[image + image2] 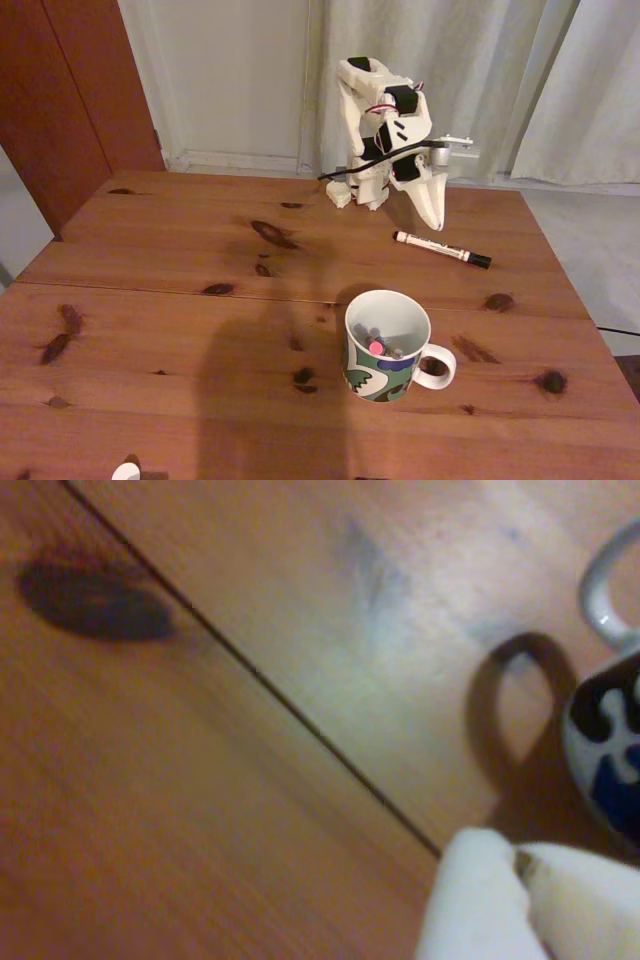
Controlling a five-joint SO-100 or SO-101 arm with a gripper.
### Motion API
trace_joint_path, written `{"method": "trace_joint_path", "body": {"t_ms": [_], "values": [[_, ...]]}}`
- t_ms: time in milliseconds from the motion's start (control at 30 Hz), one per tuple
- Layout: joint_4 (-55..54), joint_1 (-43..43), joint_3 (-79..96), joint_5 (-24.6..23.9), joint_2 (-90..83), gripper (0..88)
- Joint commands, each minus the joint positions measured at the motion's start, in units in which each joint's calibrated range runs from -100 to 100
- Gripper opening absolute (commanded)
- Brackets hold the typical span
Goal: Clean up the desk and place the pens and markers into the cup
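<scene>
While my arm sits folded at the far edge of the desk (150,330), one marker (442,249) lies just near of my gripper (437,222).
My gripper points down with its jaws pressed together, holding nothing; the wrist view shows their tips (515,880) meeting. The cup (385,345) stands nearer, handle to the right, with pens (377,345) inside, one pink-ended. The white marker has its black cap to the right.

Wrist view: cup (610,730) cut off at right edge. Fixed view: pens and markers (378,345) mostly hidden inside the cup, colours barely distinguishable.
</scene>
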Motion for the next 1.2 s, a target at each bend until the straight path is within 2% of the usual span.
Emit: {"method": "trace_joint_path", "body": {"t_ms": [0, 233, 533, 667, 900, 1000, 1167], "values": [[-0.2, -1.7, 0.6, -1.6, -3.2, 0.8], [-0.6, -3.6, 0.1, -7.5, -6.5, 0.8], [0.0, -2.6, 0.9, -9.1, -7.9, 0.8], [0.2, -0.7, 0.9, -4.4, -7.6, 0.8], [0.3, 5.3, 1.0, 10.4, -7.4, 0.8], [0.3, 8.0, 0.9, 13.1, -7.4, 0.8], [0.0, 9.2, 0.1, 13.2, -7.5, 0.8]]}}
